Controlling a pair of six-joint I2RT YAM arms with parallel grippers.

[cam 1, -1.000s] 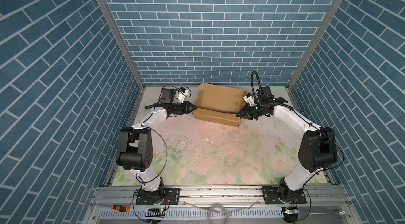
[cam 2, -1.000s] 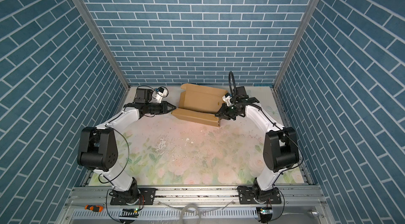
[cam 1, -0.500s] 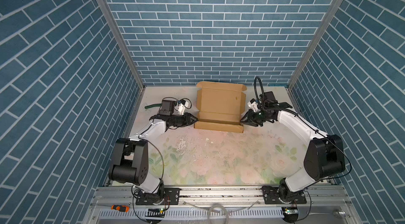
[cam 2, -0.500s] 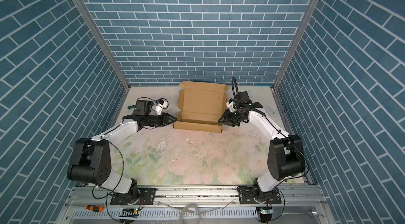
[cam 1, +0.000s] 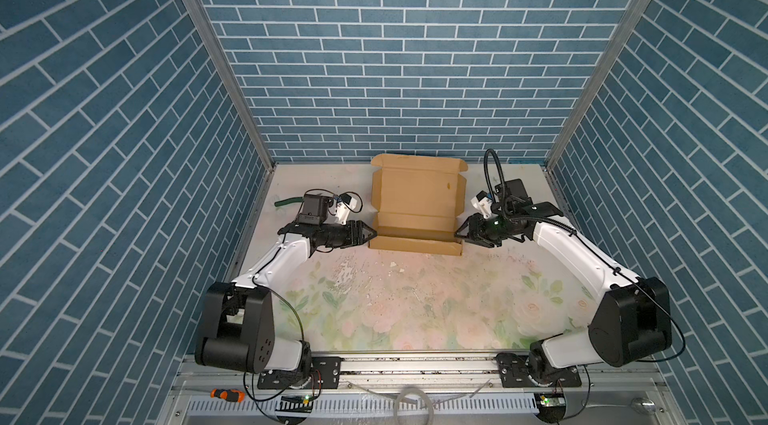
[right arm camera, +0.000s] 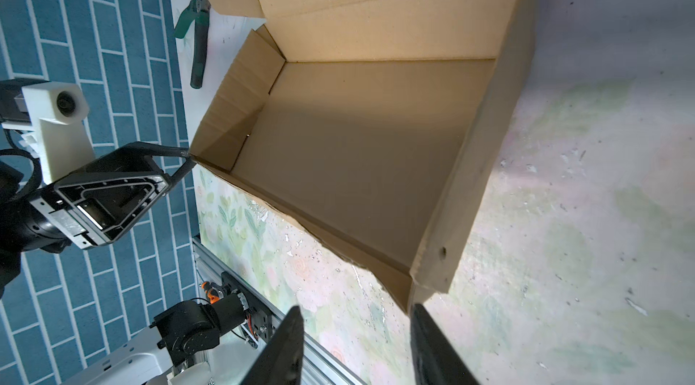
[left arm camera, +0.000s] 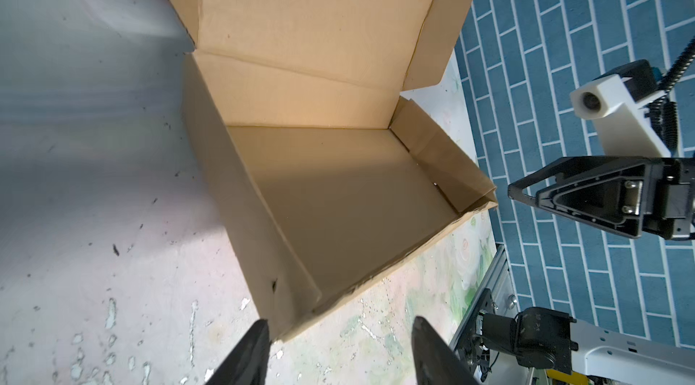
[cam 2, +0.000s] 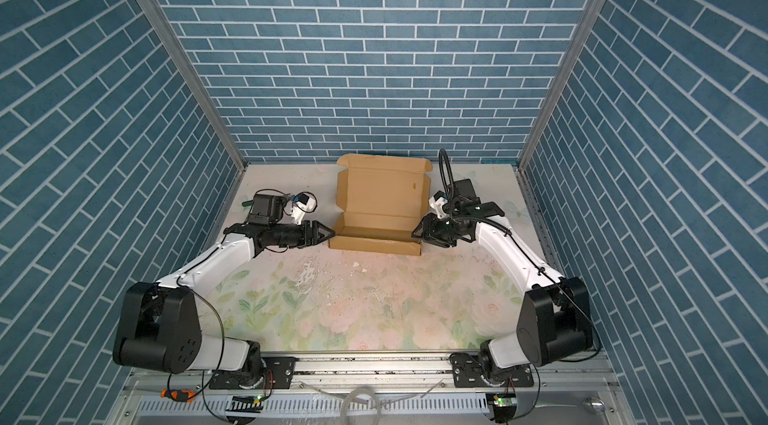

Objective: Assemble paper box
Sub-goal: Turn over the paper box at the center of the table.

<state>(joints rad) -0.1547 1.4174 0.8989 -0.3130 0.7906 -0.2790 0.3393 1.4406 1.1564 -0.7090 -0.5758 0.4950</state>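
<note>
The paper box sits open — lid raised — with jaws beside each front corner.

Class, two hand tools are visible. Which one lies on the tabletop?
The green-handled pliers, on the table near its left edge; the orange-handled screwdriver lies off it, on the front frame.

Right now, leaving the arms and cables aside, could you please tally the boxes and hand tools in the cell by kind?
cardboard box: 1
green-handled pliers: 1
orange-handled screwdriver: 1
Total: 3
</note>
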